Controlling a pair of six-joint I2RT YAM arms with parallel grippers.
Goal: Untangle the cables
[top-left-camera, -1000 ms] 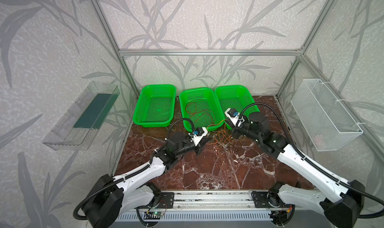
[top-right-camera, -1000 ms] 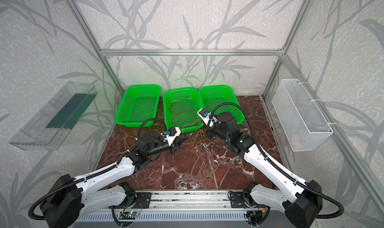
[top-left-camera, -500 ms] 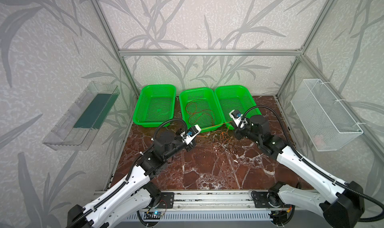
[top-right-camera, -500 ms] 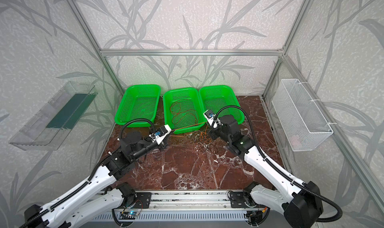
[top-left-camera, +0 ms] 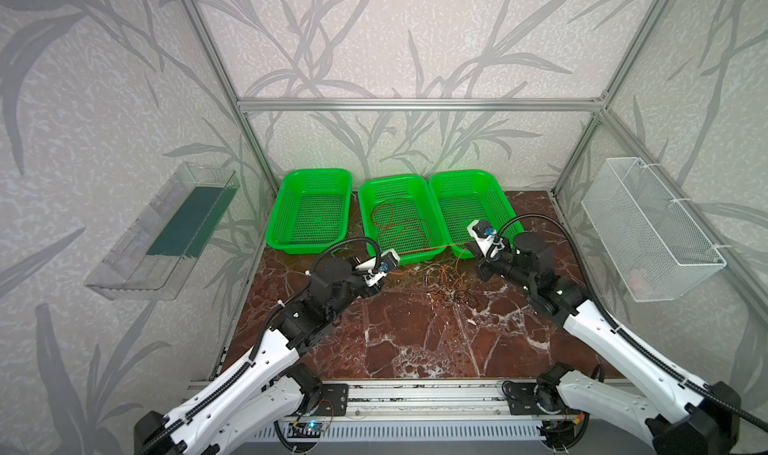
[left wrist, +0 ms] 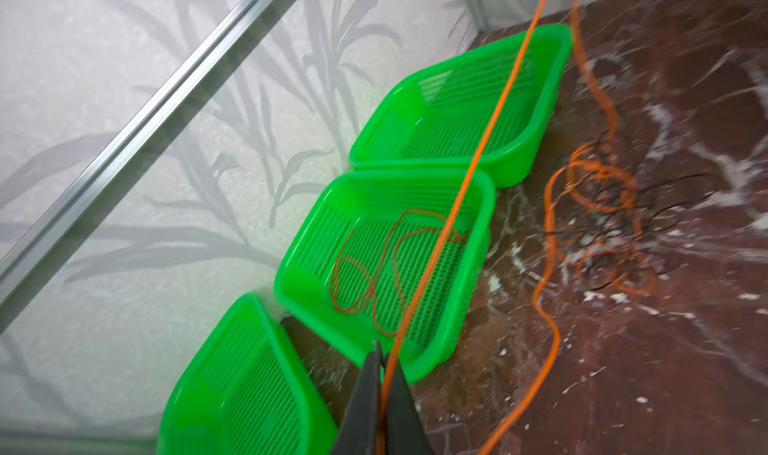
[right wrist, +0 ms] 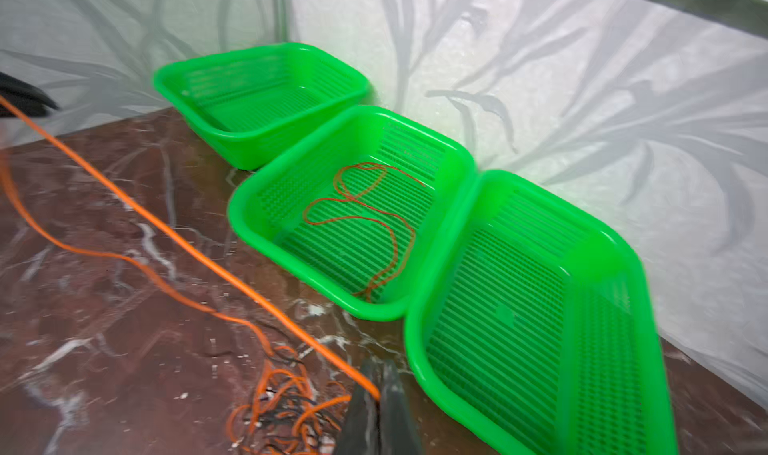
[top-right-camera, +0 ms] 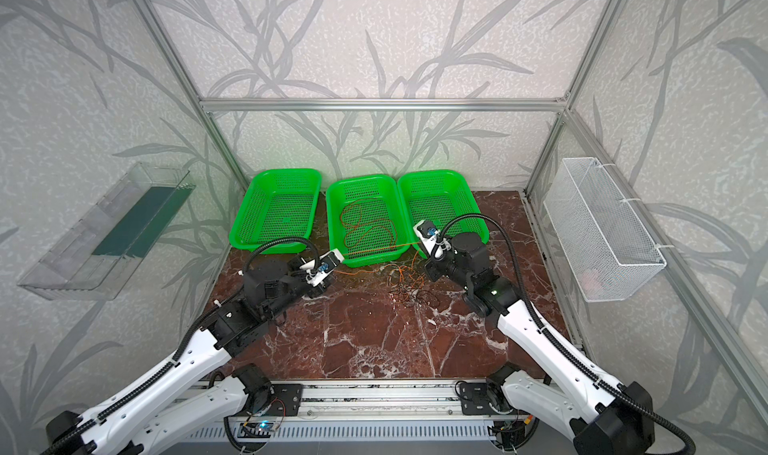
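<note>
Bright, even light is falling from overhead, casting only faint shadows. Both wrist views show the orange cable taut, running toward 1 o'clock in the left and 10 o'clock in the right. Both top views are stretching at 3 and 9 o'clock.

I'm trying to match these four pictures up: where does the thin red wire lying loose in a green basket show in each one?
In a top view: the thin red wire loops inside the middle green plastic mesh basket, near centre.
In a top view: the wire sits slightly left of centre.
Left wrist: centre, a little low.
Right wrist: near centre.
Shared landmark: that middle basket.
</note>
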